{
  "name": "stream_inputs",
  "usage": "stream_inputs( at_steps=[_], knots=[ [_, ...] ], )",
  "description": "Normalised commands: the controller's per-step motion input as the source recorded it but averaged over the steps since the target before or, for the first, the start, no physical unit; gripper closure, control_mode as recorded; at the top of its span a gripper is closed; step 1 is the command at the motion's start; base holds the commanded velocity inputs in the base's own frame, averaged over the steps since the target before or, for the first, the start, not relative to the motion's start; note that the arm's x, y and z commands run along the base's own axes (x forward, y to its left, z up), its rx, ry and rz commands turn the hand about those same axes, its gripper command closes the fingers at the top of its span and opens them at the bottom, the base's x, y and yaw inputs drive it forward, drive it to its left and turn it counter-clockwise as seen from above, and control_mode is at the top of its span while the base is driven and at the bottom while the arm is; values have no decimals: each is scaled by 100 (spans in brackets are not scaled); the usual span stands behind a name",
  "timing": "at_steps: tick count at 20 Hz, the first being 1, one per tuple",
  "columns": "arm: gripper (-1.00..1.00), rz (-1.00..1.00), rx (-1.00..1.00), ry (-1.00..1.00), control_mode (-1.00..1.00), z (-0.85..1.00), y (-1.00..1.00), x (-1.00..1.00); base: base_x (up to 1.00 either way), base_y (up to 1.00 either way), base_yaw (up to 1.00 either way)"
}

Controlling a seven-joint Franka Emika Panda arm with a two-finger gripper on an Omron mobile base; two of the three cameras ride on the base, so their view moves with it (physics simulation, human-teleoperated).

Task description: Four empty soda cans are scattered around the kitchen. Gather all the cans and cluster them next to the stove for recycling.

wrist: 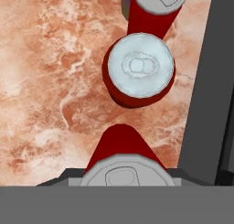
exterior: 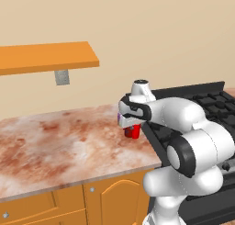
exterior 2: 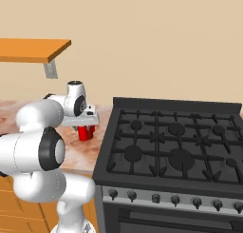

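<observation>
Directly beneath the pincer (wrist: 119, 179), a red soda can (wrist: 119, 147) is seen held between the closed-in jaws, its silvery top at the bottom of the hand view and its body pointing down at the counter (wrist: 50, 81). Just beyond it, a second red can (wrist: 138, 70) stands upright on the marble, and past that a third red can (wrist: 153, 8), with a sliver of purple beside it that may be the fourth can, though too little is visible to be sure. To one side of the pincer, close alongside the cans, the dark edge of the stove (wrist: 205, 81) runs. From the base views the held can is judged to hang just above the counter. A collision is the main risk: if the can is lowered carelessly, the standing can could be knocked over or rolled off.
</observation>
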Motion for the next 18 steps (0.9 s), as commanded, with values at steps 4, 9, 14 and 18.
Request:
stream_inputs(
  at_steps=[4, 9, 14, 18],
  knots=[
    [100, 2, 0, 0, -100, -16, 0, 0, 0, 0, 0],
    [100, 1, 0, 0, -100, -13, 0, 1, 0, 0, 0],
    [100, 1, 0, 1, -100, -8, 0, 0, 0, 0, 0],
    [100, 1, 0, 2, -100, -9, 0, 1, 0, 0, 0]
  ],
)
